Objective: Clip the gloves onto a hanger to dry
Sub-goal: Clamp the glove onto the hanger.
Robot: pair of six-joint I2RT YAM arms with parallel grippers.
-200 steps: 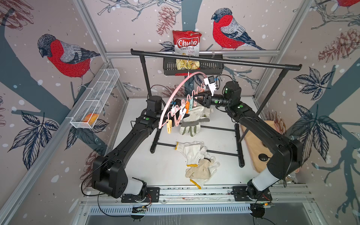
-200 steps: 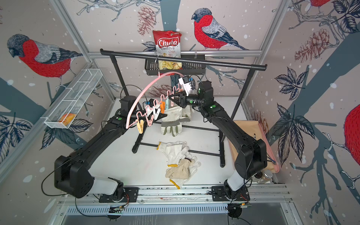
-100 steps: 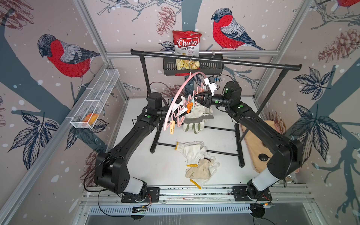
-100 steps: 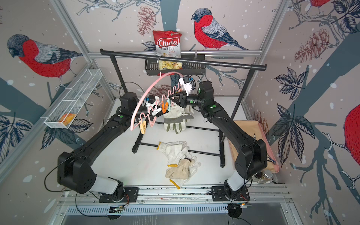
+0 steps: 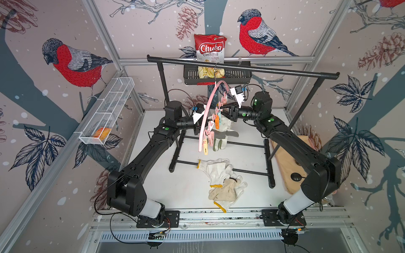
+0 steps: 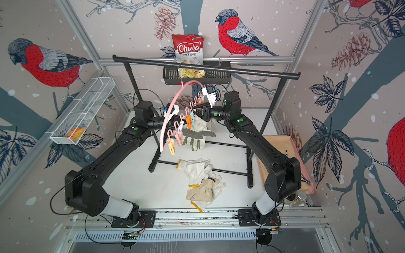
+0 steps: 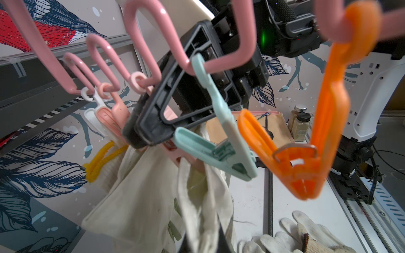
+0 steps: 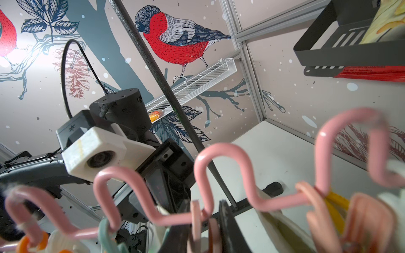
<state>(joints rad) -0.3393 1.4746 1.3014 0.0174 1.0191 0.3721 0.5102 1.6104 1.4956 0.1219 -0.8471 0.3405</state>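
Swung rightward, thin pink arched plastic hanger [image 5: 207, 114] is getting one off-white leather glove [image 5: 222, 133] clipped just under the right gripper [image 5: 221, 108], jaws pinching a pink plastic peg [image 7: 173, 154]. Alongside, left gripper [image 5: 196, 130] jaws are pressing together; white knitted gloves [image 5: 217, 173] are waiting well below.

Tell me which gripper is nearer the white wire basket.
Left. The left gripper reaches the hanger from the side of the white wire basket; the right gripper reaches it from the opposite side, farther away.

Left hand [image 5: 196, 130] behind hanger [image 5: 207, 109], right hand [image 8: 203, 232]'s pink peg [image 8: 195, 216] blurred
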